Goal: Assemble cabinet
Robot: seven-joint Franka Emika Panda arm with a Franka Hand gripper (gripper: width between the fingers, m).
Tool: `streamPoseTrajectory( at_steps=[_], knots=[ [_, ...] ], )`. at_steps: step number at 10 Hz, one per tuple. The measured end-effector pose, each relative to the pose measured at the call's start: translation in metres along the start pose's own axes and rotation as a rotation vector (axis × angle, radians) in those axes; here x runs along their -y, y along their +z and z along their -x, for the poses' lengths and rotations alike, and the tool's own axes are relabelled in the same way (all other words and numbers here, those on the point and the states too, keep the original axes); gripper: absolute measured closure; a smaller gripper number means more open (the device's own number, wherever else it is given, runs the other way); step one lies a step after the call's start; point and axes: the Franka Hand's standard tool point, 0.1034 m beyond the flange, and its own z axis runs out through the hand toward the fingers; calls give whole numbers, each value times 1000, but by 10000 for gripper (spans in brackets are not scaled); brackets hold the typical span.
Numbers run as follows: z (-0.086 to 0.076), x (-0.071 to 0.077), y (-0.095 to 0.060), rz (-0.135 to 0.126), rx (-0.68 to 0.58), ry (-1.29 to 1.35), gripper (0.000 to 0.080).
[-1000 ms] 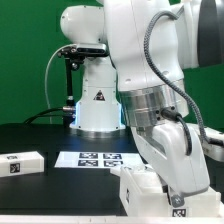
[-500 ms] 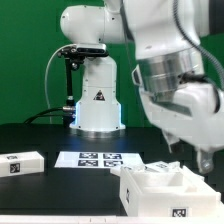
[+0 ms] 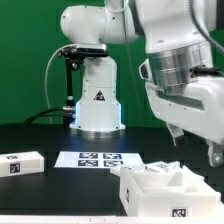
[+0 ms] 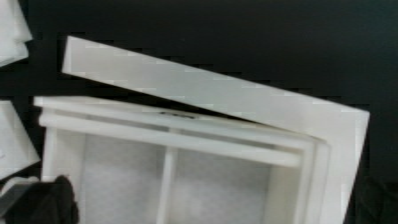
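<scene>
The cabinet (image 3: 158, 190) is a white open-topped box with a black-and-white tag on its front, at the front on the exterior view's right. In the wrist view the cabinet (image 4: 169, 160) shows its grooved rim and an inner divider. A flat white panel (image 4: 205, 85) lies against its far side, and shows behind the box in the exterior view (image 3: 160, 165). My gripper (image 3: 196, 146) hangs above the cabinet's right part, clear of it. In the wrist view the gripper (image 4: 214, 205) has dark fingers (image 4: 25, 200) far apart at the frame's edges, open and empty.
A loose white panel (image 3: 22, 162) with a tag lies at the exterior view's left. The marker board (image 3: 97, 158) lies flat in the middle. The white robot pedestal (image 3: 97, 105) stands behind it. Another white part (image 4: 11, 125) shows at the wrist view's edge.
My arm has risen and swung toward the exterior view's right, off the cabinet. The box, half hidden before, now shows whole. Nothing was picked up.
</scene>
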Motion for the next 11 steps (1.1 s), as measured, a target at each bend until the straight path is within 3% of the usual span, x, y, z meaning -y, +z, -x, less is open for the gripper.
streamPoseTrajectory(
  at_steps=[2, 3, 7, 8, 10, 11],
  knots=[
    [22, -35, 10, 61, -51, -49, 2],
    [27, -38, 14, 68, -48, -53, 2],
    [28, -39, 15, 65, -50, -60, 2],
    [35, -51, 24, 50, -69, -79, 2],
    [60, -90, 50, 135, -121, -202, 2],
    [74, -95, 58, 153, -134, -217, 2]
  ],
)
